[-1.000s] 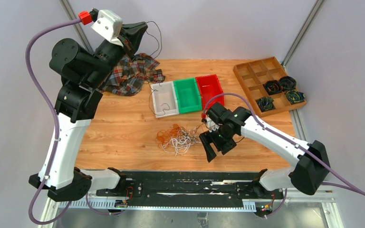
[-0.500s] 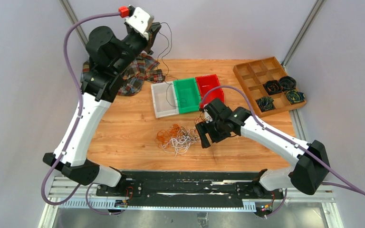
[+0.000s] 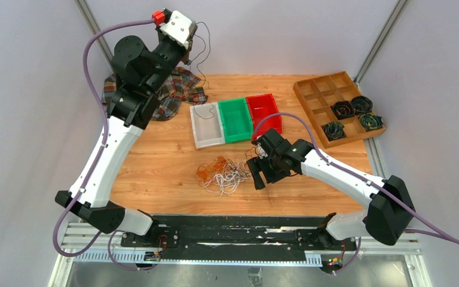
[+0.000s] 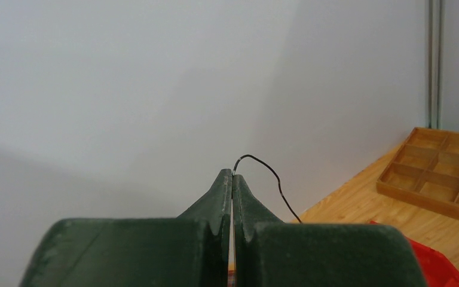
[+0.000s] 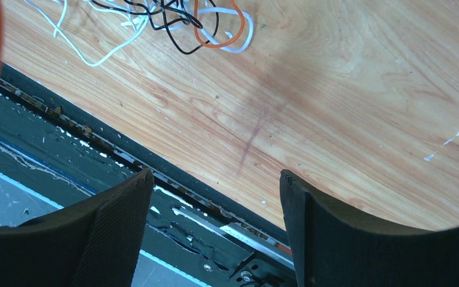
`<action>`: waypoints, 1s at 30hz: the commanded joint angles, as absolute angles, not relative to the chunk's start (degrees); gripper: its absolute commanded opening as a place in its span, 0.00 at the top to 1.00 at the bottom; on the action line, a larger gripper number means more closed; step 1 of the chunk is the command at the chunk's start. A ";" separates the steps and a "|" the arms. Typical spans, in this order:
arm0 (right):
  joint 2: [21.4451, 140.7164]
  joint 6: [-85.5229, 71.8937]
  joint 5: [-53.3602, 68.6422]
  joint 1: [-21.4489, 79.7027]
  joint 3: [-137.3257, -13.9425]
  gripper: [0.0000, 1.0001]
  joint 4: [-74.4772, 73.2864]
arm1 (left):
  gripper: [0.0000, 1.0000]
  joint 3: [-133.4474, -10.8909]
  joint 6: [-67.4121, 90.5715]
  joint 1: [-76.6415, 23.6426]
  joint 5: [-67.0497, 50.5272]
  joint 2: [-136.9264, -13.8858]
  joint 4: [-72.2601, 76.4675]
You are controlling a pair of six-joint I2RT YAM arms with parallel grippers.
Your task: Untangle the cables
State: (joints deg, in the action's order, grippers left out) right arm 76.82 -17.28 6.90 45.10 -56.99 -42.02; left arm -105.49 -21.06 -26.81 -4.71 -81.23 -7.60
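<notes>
The cables (image 3: 222,173) lie as a loose bunch of black, orange and white strands on the wooden table (image 3: 155,167), near its front middle. My right gripper (image 3: 262,174) hovers open just right of the bunch, with nothing between its fingers. In the right wrist view the cables (image 5: 173,18) show at the top edge, beyond my right gripper (image 5: 215,176). My left gripper (image 3: 189,33) is raised high at the back left, shut on one thin black cable (image 3: 207,45) that hangs down toward the white bin (image 3: 207,133). The left wrist view shows this black cable (image 4: 272,174) pinched at my left gripper (image 4: 232,173).
A green bin (image 3: 235,122) and a red bin (image 3: 264,110) stand beside the white one. A wooden divided tray (image 3: 323,95) with dark coils sits at the back right. A plaid cloth (image 3: 176,89) lies at the back left. The black rail (image 3: 233,224) runs along the front edge.
My left arm has swung right and come down a little, carrying the black cable with it. My right gripper has moved left and a little farther back, closer to the bunch.
</notes>
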 commanded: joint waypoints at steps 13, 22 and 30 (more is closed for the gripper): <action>76.31 -19.89 5.84 45.22 -55.12 0.23 -40.50 | 1.00 -90.66 -26.09 -26.98 -2.40 -78.56 1.13; 76.27 -21.23 6.01 45.23 -53.46 0.24 -39.04 | 1.00 -89.24 -31.24 -26.98 0.01 -81.90 9.75; 76.58 -21.46 6.32 45.25 -53.50 0.24 -38.57 | 1.00 -85.70 -28.19 -27.06 -0.93 -82.00 0.99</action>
State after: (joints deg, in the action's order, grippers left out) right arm 76.77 -20.38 6.83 45.10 -54.11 -39.05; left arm -88.16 -29.61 -26.81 -0.89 -82.17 4.01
